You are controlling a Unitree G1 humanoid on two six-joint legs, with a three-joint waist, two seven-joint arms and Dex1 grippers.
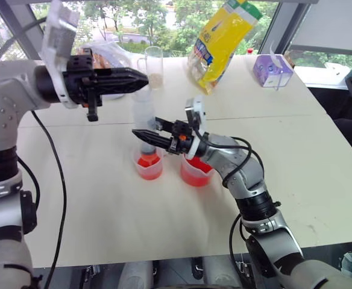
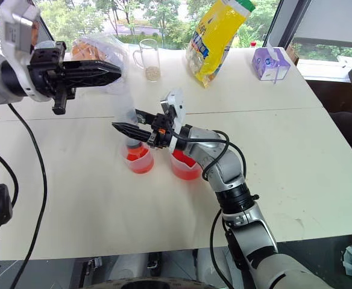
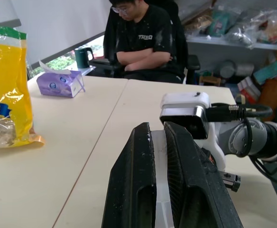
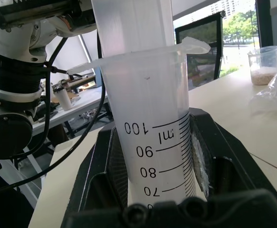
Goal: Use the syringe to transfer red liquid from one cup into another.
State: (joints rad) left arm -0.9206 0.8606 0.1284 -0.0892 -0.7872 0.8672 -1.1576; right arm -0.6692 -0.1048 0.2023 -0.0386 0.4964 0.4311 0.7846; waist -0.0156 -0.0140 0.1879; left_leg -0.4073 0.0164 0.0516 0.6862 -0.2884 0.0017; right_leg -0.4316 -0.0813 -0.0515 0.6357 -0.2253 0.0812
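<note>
Reaching in from the left with the left gripper point(image 1: 141, 79), fingers pressed together on the white plunger top of the syringe point(image 1: 143, 114). Standing the syringe upright, tip down inside the smaller cup point(image 1: 149, 170), with red liquid point(image 1: 148, 161) already lying in that cup's bottom. Clamping the marked barrel lower down with the right gripper point(image 1: 144, 135), both fingers tight against the clear plastic. Leaving the larger beaker point(image 1: 194, 176) just to the right, close beside the cup and also holding red. Judging the transfer as partly done: some liquid moved, more waiting in the beaker. Not telling from these views whether the barrel is carrying a charge to push out.
</note>
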